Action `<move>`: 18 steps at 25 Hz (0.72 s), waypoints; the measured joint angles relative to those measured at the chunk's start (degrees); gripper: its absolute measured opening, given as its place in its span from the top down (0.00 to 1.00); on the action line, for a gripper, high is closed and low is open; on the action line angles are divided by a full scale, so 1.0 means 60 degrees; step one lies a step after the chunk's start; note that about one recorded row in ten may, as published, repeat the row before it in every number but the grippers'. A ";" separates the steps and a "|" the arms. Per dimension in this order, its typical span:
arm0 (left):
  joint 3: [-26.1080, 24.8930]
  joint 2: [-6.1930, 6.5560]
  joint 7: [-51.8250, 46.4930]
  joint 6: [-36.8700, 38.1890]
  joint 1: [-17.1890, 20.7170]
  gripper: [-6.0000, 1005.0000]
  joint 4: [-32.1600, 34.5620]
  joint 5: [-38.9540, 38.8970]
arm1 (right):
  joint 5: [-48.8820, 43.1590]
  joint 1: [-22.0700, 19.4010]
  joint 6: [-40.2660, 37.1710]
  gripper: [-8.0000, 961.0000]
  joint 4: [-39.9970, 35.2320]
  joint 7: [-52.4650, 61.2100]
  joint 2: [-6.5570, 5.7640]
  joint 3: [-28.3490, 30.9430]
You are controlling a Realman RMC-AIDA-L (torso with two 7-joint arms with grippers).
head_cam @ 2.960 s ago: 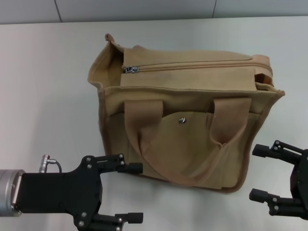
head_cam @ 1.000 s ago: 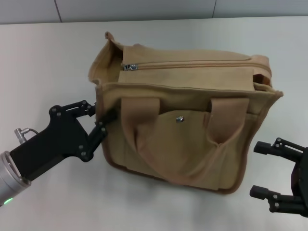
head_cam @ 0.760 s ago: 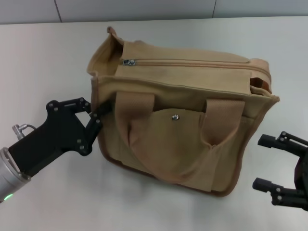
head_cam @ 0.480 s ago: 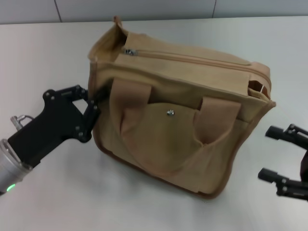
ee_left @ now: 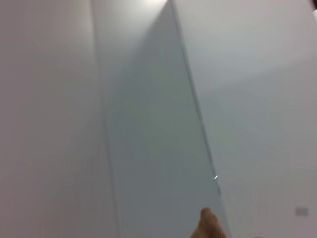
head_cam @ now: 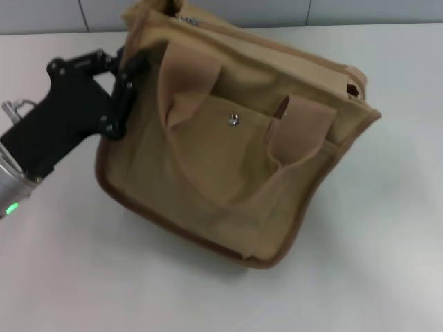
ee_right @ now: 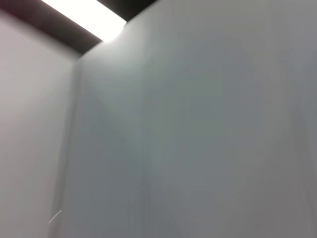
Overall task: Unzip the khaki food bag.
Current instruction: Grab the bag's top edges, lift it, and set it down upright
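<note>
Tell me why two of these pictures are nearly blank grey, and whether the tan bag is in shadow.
Head view: evenly lit; the tan canvas bag, held at its corner by the black left gripper, casts a soft shadow on the white table. Left wrist view: pale panels, only a tan scrap at one edge. Right wrist view: a bright ceiling light glares above grey walls.

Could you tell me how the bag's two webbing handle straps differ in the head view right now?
On the khaki food bag, the strap nearer the left gripper is the left handle strap; it reaches higher up the front panel and looks wider. The right handle strap sits lower and is creased, folding inward. Both are the same tan webbing, flanking the metal snap.
</note>
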 joint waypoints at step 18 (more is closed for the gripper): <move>0.0500 0.0052 -0.0082 0.0877 -0.0580 0.90 0.1348 0.0061 | 0.1199 0.3402 0.2897 0.13 0.1387 -0.0099 0.0030 -0.0910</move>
